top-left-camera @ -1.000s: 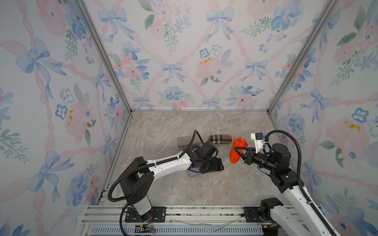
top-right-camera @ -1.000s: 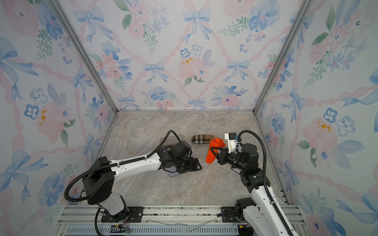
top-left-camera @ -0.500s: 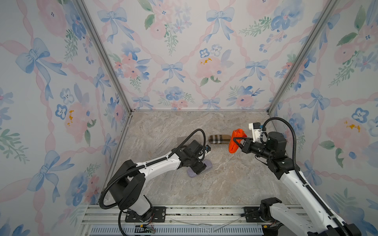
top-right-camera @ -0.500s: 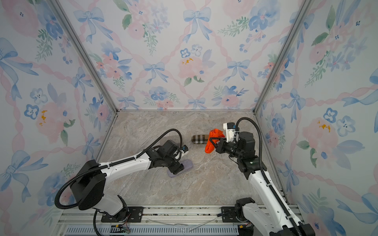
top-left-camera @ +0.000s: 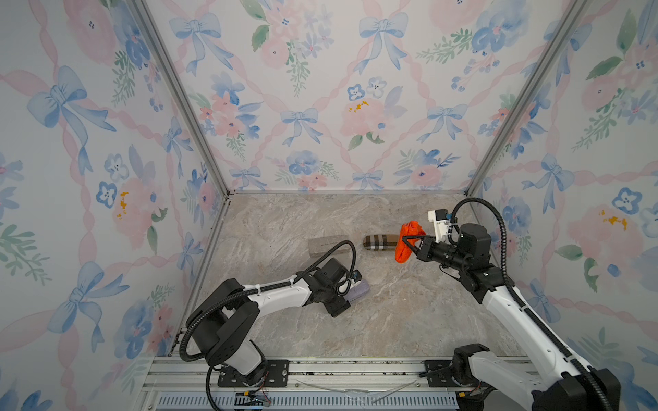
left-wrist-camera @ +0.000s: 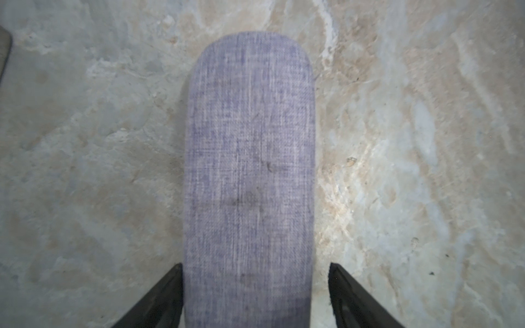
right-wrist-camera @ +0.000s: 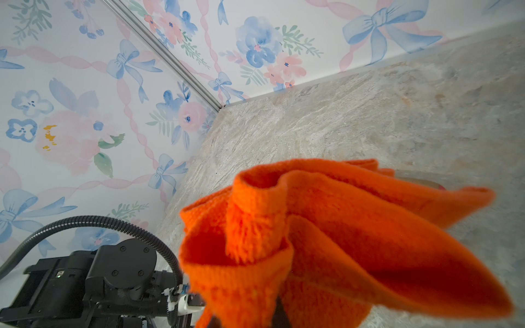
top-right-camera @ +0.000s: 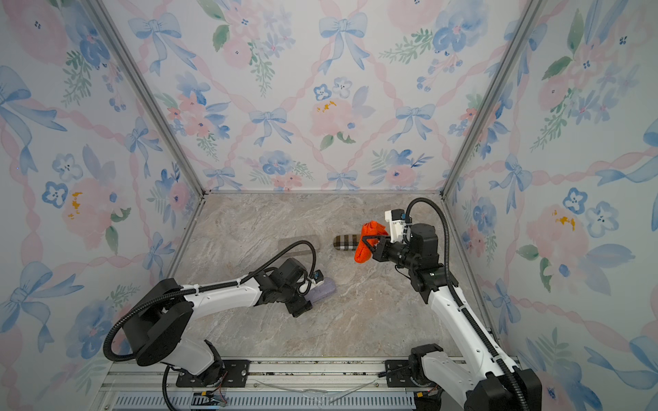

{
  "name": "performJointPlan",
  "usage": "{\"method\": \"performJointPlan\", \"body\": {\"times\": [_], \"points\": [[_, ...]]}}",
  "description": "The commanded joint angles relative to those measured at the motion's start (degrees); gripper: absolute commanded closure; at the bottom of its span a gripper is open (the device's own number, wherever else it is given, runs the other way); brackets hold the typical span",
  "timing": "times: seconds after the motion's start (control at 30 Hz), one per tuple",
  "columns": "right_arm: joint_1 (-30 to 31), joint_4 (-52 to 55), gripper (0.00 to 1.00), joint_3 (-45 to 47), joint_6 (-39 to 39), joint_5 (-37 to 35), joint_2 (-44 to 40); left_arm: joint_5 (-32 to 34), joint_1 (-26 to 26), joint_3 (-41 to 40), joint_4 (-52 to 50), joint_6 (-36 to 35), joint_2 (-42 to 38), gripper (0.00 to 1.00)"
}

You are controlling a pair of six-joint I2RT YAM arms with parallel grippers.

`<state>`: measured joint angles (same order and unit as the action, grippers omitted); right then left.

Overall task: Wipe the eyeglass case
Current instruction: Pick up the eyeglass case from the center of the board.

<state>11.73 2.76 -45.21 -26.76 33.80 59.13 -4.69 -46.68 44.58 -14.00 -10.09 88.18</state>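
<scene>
Marble-look grey-beige surface, enclosed by floral wallpaper walls with blue bows and pink ribbons; aluminium corner posts; slotted metal rail along front edge. Lilac woven-fabric oblong eyeglass case flat on surface, left of centre. Left tool spread open, straddling case end, gap visible one side. Right tool clamped tight on bunched orange terry cloth, raised off surface, near brown plaid oblong pouch. Grey rectangular box lies near pouch.
</scene>
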Motion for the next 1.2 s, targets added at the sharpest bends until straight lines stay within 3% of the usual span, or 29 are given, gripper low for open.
{"method": "performJointPlan", "body": {"times": [0.0,0.17,0.63,0.7,0.9,1.17], "points": [[0.6,-2.0,1.00,-1.8,0.3,0.4,0.3,0.3,0.4,-1.2,4.3,-0.5,0.5,0.20],[0.7,-1.4,1.00,-1.9,0.5,0.1,0.1,3.0,0.6,-1.4,5.7,-0.1,1.2,0.21],[0.7,0.7,1.00,-4.7,2.1,0.7,0.7,1.0,0.6,-0.5,2.1,-1.5,4.8,0.30],[0.7,0.5,1.00,-4.7,2.0,0.8,1.1,0.9,0.5,-0.1,2.0,-1.7,5.4,0.35],[0.7,3.2,1.00,-5.1,2.8,1.7,0.8,1.3,-0.1,0.6,1.2,-2.1,5.2,0.74],[2.2,22.9,1.00,-6.3,7.3,4.3,-1.3,6.7,-3.3,5.3,1.4,-1.2,-4.9,0.81]]}}
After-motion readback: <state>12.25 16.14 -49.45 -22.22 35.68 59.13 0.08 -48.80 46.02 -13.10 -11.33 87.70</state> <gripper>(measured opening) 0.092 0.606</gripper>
